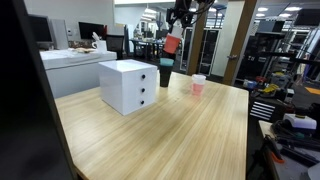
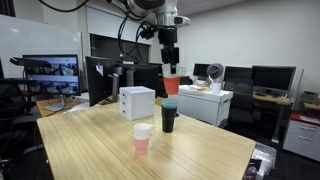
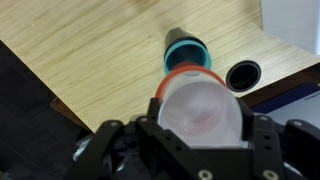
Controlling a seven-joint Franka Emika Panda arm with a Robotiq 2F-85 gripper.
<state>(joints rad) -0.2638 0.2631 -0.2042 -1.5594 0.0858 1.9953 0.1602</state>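
The tool (image 2: 171, 68), clamped across the top of an upright red cup (image 2: 171, 86), holds it in the air directly above the teal-lidded black tumbler (image 2: 169, 118) near the desk (image 2: 200, 150) edge, apparently to keep it level and clear of the tumbler.

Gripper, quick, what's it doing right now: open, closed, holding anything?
Gripper: closed on an orange cup, held in the air above the dark tumbler.
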